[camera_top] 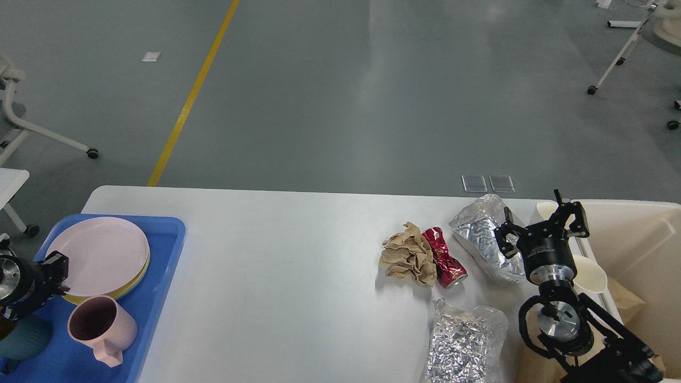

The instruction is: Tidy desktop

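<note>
The white desktop [276, 266] carries litter on its right side: a crumpled brown paper [408, 259], a crushed red can [444, 258], a silver foil bag [481, 239] and a second foil bag [465, 346] at the front edge. My right gripper [538, 219] is open and empty, just right of the upper foil bag and next to the bin. My left gripper [56, 274] is at the left edge of the pink plate [98, 255]; its fingers are dark and small.
A blue tray [159, 303] at the left holds stacked plates, a pink mug [101, 327] and a dark teal object [24, 338]. A cream bin [644, 239] stands at the right with brown paper inside. Cream paper cups [590, 274] lie by its wall.
</note>
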Tool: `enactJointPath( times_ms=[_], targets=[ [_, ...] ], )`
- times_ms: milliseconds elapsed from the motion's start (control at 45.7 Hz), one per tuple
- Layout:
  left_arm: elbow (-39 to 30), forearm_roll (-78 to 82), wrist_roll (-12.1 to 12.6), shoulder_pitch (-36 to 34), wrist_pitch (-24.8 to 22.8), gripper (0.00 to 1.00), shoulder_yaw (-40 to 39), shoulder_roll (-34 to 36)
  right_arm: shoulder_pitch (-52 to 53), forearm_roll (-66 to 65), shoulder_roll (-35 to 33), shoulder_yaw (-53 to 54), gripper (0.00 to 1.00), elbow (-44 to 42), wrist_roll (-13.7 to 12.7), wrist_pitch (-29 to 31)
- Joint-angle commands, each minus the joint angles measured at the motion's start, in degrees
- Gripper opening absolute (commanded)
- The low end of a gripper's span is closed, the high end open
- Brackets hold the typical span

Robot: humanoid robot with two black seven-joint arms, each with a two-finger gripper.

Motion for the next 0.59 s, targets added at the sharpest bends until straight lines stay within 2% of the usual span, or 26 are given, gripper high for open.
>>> enactJointPath(
  times_ms=[0,262,306,328,350,394,415,459,481,503,569],
  targets=[
    [0.0,0.1,-0.1,-0.1,0.7,0.93,0.0,-0.1,0.0,0.0,0.0,0.0,1.00,0.0,0.0,0.0],
    [0.0,0.1,0.2,-0.2,0.8,0.93,0.0,0.0,0.0,0.0,0.0,0.0,1.00,0.0,0.0,0.0],
    [-0.1,-0.1,0.4,-0.3,1.1,0.91,0.0,-0.1,0.0,0.1,0.0,0.0,1.00,0.0,0.0,0.0],
    [-0.1,-0.3,0.5,-0.5,1.1,0.82,-0.1,0.0,0.0,0.0,0.0,0.0,1.00,0.0,0.0,0.0],
    [-0.4,-0.4,0.6,-0.6,0.8,0.62,-0.1,0.0,0.0,0.0,0.0,0.0,1.00,0.0,0.0,0.0],
    [-1.1,-0.3,0.6,-0.8,-0.6,0.07,-0.1,0.3,0.0,0.0,0.0,0.0,1.00,0.0,0.0,0.0],
    [-1.6,-0.4,0.6,-0.8,-1.4,0.00,-0.1,0.6,0.0,0.1,0.0,0.0,1.00,0.0,0.0,0.0],
    [-1.8,-0.5,0.5,-0.7,-1.7,0.03,-0.1,1.2,0.0,0.0,0.0,0.0,1.00,0.0,0.0,0.0],
    [-1.9,-0.5,0.4,-0.8,-1.9,0.08,0.0,1.5,0.0,0.1,0.0,0.0,1.00,0.0,0.0,0.0],
    [-2.0,-0.5,0.5,-0.8,-2.1,0.18,0.2,1.8,0.0,0.1,0.0,0.0,1.00,0.0,0.0,0.0],
    [-1.4,0.0,-0.1,-0.9,-0.7,0.73,0.6,2.8,0.0,0.0,0.0,0.0,1.00,0.0,0.0,0.0]
  ],
)
